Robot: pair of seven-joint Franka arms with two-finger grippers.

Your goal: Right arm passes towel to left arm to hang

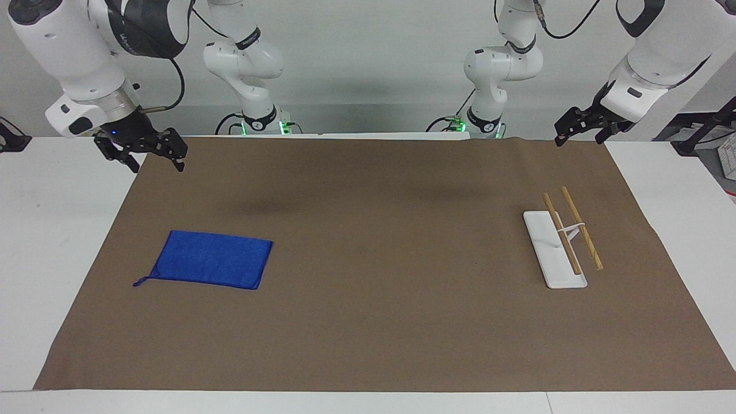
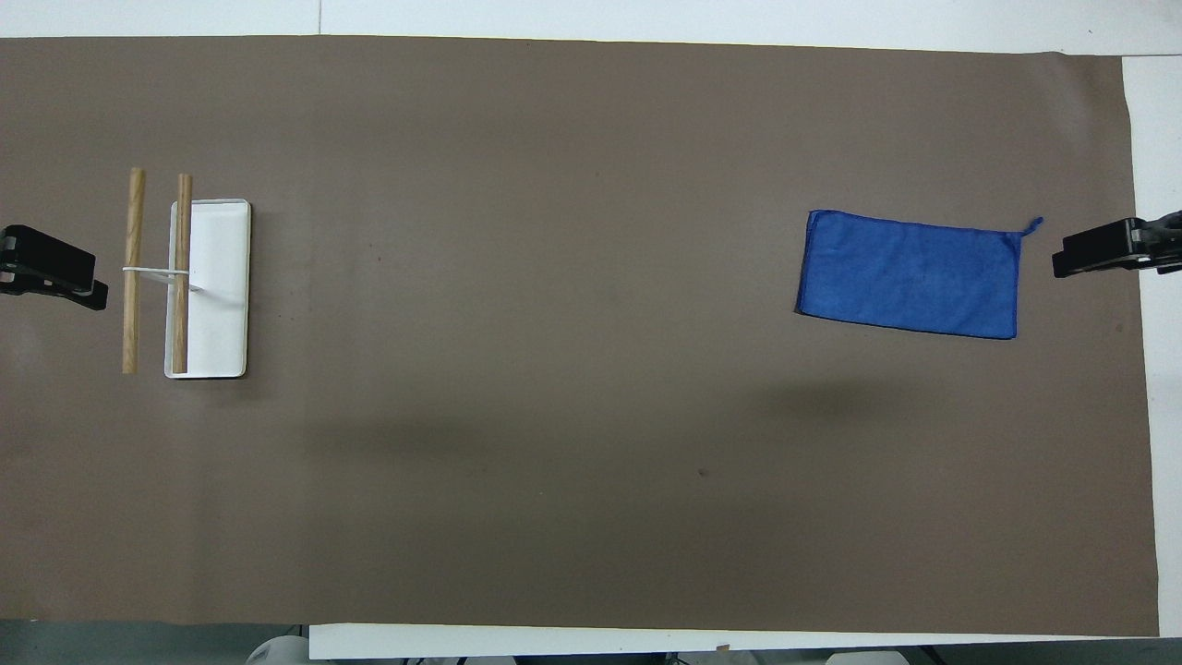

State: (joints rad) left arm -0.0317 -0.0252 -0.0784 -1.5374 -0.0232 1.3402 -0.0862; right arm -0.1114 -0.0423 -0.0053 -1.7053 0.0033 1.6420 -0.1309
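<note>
A white table (image 1: pixel 34 259) carries a broad, matte brown mat (image 1: pixel 368 322). The flat, blue terry towel (image 1: pixel 214 259) lies on it beside the raised right gripper (image 1: pixel 150 160), whose jaws are wide. The left gripper (image 1: pixel 578 133), also wide, hangs above a white-based rack (image 1: pixel 553 253) with two wooden rods.

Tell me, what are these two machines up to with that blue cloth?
Nothing is being handled yet. The blue towel lies flat on the brown mat, toward the right arm's end. The right tool hangs open above the mat's edge there. The left tool waits open near the wooden towel rack, which stands bare.
</note>
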